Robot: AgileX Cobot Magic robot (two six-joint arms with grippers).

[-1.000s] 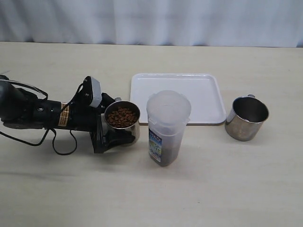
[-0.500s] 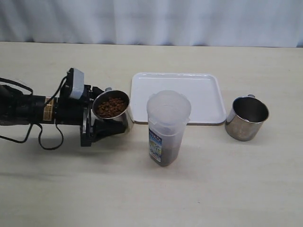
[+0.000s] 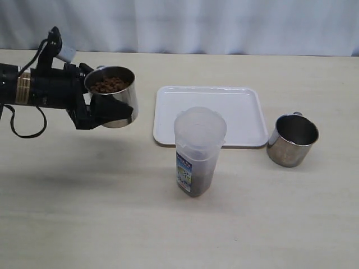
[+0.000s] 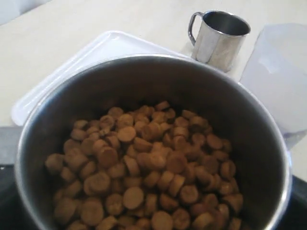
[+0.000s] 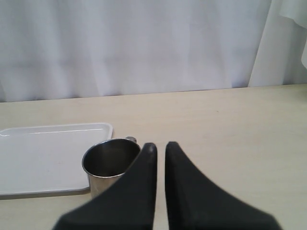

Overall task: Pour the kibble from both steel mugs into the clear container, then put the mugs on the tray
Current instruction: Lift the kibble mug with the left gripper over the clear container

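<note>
A steel mug (image 3: 112, 95) full of brown kibble (image 3: 108, 85) hangs above the table at the far left, with my left gripper (image 3: 107, 116) shut on it. In the left wrist view this mug (image 4: 144, 91) and its kibble (image 4: 148, 167) fill the picture and hide the fingers. The clear container (image 3: 199, 151) stands in the middle with a dark layer of kibble at its bottom. The second steel mug (image 3: 291, 140) stands empty on the table, right of the white tray (image 3: 241, 101). My right gripper (image 5: 160, 146) is shut on nothing, well away from that mug (image 5: 108, 165).
A white curtain runs along the far table edge. The left arm's black cable (image 3: 25, 126) loops over the table at the far left. The tray (image 5: 43, 153) holds nothing.
My left gripper has lifted the full mug off the table and carried it up and to the left, away from the clear container. The other mug, container and tray have not moved.
</note>
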